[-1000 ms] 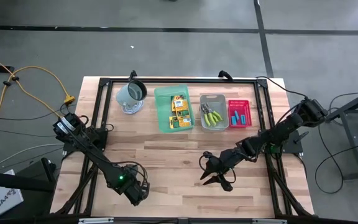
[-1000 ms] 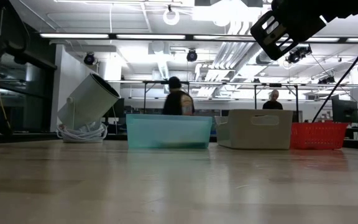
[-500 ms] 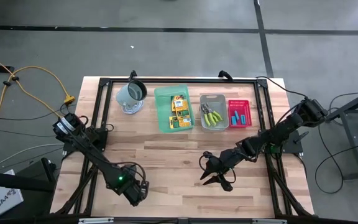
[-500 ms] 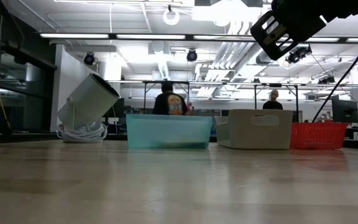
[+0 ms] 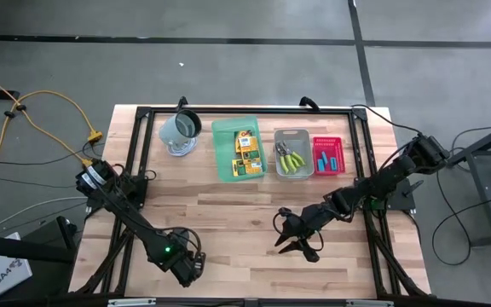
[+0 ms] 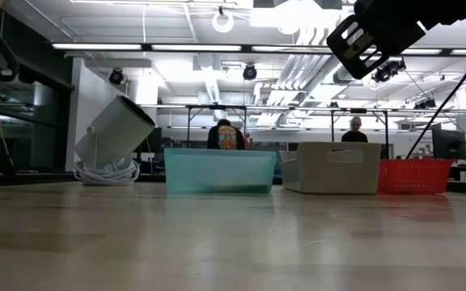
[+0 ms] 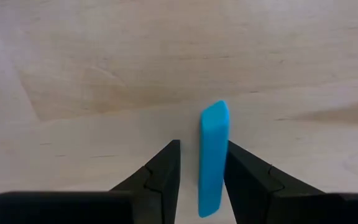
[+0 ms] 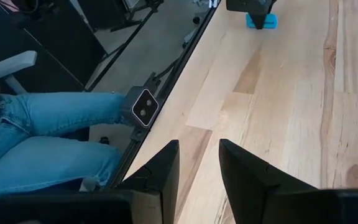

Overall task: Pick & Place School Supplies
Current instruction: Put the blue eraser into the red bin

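Note:
A stubby cyan-blue piece (image 7: 213, 155) lies flat on the wood near the table's front left. My left gripper (image 7: 202, 152) points straight down over it, open, with one finger on each side. A gap shows on one side, and the other finger stands close against the piece. The right wrist view shows the same piece (image 8: 261, 22) under that gripper. In the high view the left gripper (image 5: 186, 266) hides it. My right gripper (image 5: 290, 239) hovers open and empty over the table's right middle. Yellow-orange boxes (image 5: 245, 152), plier-like tools (image 5: 290, 158) and more cyan pieces (image 5: 327, 159) lie in trays.
Along the far edge stand a green tray (image 5: 222, 149), a grey tray (image 5: 307, 141) and a red tray (image 5: 337, 141). A pale cylinder (image 5: 180, 128) leans tilted at the far left. A person's legs (image 8: 42, 124) and a small camera (image 8: 143, 107) are at the near edge.

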Tool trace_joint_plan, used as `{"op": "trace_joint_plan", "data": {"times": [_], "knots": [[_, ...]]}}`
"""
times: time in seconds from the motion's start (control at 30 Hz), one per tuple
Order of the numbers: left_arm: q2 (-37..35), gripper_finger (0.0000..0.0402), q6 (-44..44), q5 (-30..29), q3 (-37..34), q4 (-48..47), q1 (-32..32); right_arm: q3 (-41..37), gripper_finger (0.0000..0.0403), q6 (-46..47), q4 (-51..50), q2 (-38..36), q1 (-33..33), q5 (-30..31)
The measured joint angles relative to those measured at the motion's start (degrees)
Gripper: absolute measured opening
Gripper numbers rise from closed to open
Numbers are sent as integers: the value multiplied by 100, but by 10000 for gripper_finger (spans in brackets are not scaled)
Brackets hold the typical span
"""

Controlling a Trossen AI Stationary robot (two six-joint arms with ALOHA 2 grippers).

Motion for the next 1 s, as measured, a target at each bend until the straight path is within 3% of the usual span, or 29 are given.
{"op": "trace_joint_plan", "data": {"times": [0.37, 0.7, 1.0], "knots": [[2, 104, -227, 7, -2, 13, 0, 0, 105, 0, -28, 0, 0, 0], [2, 35, -245, 51, -7, 152, 51, 0, 105, 0, -37, 0, -2, 2], [2, 31, 454, 1, -7, 288, 144, 0, 105, 0, -37, 1, -2, 4]]}}
